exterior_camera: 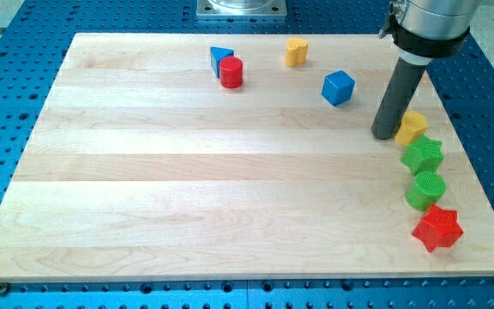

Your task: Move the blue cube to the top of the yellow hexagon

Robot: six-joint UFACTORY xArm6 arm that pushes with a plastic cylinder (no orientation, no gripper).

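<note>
The blue cube (338, 87) sits on the wooden board toward the view's upper right. The yellow hexagon (412, 127) lies further right, near the board's right edge, partly hidden by the rod. My tip (385, 135) rests on the board right against the yellow hexagon's left side, below and to the right of the blue cube, with a gap between the tip and the cube.
A blue triangle (220, 59) and a red cylinder (231, 73) touch at the top middle. A yellow heart-like block (296, 51) sits near the top edge. Below the hexagon run a green star (423, 155), a green cylinder (425, 190) and a red star (437, 228).
</note>
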